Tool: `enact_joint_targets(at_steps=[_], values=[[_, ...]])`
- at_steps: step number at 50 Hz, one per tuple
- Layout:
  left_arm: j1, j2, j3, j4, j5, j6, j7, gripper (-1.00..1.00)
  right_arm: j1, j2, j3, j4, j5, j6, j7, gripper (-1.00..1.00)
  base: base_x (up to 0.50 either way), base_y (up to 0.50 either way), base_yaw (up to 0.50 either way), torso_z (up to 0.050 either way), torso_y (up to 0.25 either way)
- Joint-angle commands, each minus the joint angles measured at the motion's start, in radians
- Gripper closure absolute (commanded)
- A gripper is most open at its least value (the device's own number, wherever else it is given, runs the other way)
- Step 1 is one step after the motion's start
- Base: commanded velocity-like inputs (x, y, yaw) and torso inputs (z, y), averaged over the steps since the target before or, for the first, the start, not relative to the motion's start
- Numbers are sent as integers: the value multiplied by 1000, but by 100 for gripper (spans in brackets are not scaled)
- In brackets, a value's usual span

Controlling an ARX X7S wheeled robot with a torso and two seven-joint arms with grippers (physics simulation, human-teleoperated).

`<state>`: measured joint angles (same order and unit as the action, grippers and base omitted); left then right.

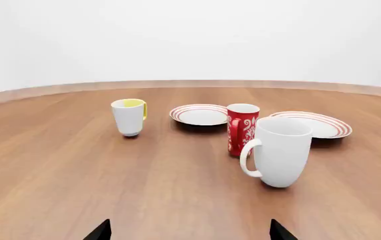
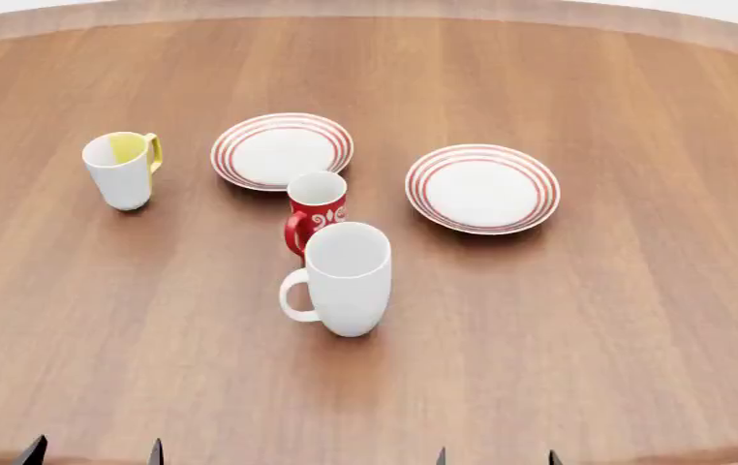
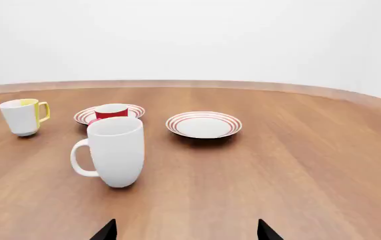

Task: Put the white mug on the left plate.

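Note:
The tall all-white mug stands upright near the table's middle, handle to the left; it also shows in the left wrist view and the right wrist view. The left plate, white with red rings, lies flat behind it, also showing in the left wrist view and partly hidden in the right wrist view. My left gripper and right gripper are open and empty at the near table edge, well short of the mug.
A small red mug with white swirls stands between the white mug and the left plate. A white mug with yellow inside stands at the far left. The second ringed plate lies at the right. The round wooden table spreads all around.

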<state>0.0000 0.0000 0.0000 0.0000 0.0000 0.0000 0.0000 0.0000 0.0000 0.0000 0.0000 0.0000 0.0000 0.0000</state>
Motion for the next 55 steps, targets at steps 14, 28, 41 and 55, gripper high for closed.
enact_joint_targets(at_steps=[14, 28, 41, 55], values=[[-85, -116, -32, 386, -46, -308, -68, -100, -29, 121, -43, -410, -43, 247, 24, -100, 0, 0, 0, 0, 0], [-30, -171, 9, 372, -9, -275, -60, -100, -2, 145, -44, -438, -45, 290, 40, -100, 137, 14, 0, 0, 0], [-48, -166, -6, 278, -67, -239, -50, -100, 22, 146, -47, -394, -22, 270, 53, -100, 188, 104, 0, 0, 0], [-49, -164, 30, 205, -60, -193, -54, -100, 26, 150, -55, -362, -8, 248, 68, -100, 198, 117, 0, 0, 0]])
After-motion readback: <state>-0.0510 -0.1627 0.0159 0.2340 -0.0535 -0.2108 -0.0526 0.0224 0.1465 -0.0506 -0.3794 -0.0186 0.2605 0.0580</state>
